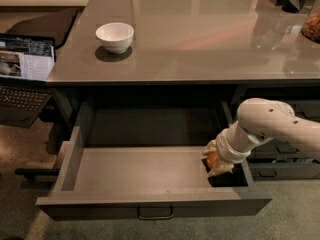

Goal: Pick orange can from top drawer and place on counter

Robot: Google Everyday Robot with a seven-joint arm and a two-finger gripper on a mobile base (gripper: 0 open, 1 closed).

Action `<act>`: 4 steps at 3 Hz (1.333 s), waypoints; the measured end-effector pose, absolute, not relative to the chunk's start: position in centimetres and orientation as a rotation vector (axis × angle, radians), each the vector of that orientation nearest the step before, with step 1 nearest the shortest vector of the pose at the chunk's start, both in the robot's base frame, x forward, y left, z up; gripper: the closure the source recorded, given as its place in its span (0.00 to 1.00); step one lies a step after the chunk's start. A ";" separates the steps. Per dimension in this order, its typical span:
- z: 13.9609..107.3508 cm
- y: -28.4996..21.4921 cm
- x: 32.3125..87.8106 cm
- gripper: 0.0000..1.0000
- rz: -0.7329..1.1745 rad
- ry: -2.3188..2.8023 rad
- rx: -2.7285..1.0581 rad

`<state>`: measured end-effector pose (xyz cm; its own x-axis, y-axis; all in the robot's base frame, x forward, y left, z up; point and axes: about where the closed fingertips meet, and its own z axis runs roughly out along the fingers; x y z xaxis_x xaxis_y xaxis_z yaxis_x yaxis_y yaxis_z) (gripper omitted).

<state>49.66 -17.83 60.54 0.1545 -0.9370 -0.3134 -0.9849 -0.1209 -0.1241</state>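
Counter holds white bowl; top drawer (open): gripper clasps orange can

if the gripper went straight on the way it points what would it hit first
Likely the orange can, right at the gripper in the drawer, though depth is unclear.

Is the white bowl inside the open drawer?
No, the white bowl sits on the counter; the gripper is in the top drawer, right end.

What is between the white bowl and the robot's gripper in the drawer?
In the camera view, just bare counter, then the plain grey floor of the top drawer. The gripper is at the drawer's right end, at the orange can.
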 end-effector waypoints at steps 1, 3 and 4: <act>61.4 -18.0 49.6 0.89 0.202 1.852 -2.127; 64.7 -17.6 49.5 1.00 0.160 1.805 -2.139; 70.8 -16.9 50.1 1.00 0.063 1.726 -2.166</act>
